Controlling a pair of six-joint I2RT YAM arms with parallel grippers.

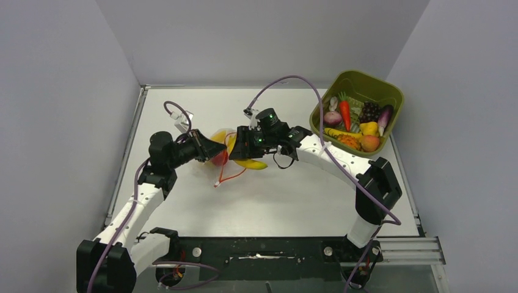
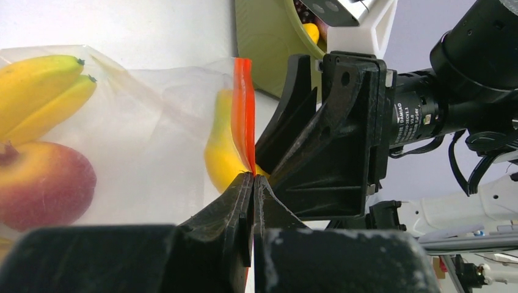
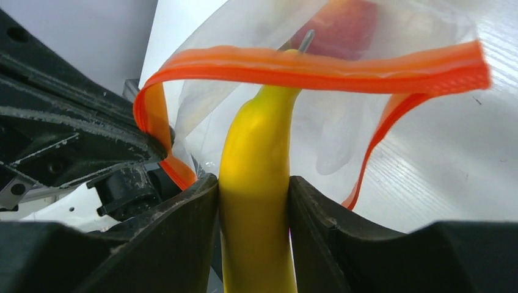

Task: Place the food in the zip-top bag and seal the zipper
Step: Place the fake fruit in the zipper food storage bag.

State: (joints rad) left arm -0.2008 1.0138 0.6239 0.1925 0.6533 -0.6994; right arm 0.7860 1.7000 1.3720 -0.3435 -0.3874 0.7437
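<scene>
The clear zip-top bag (image 1: 215,141) (image 2: 153,122) lies mid-table with its mouth held open. Its orange-red zipper (image 2: 243,110) (image 3: 305,64) arches across the opening. My left gripper (image 2: 253,178) (image 1: 214,149) is shut on the zipper strip at one end. Inside the bag lie two yellow bananas (image 2: 43,85) and a red-orange peach (image 2: 43,183). My right gripper (image 3: 253,180) (image 1: 239,146) is partly open around another yellow banana (image 3: 256,152) (image 1: 253,163). This banana's tip pokes under the zipper into the mouth.
An olive-green bin (image 1: 391,91) at the back right holds more food: a carrot (image 1: 345,112), grapes, an eggplant, a peach (image 1: 369,143) and other pieces. Purple cables loop above both arms. Grey walls close in the table on three sides.
</scene>
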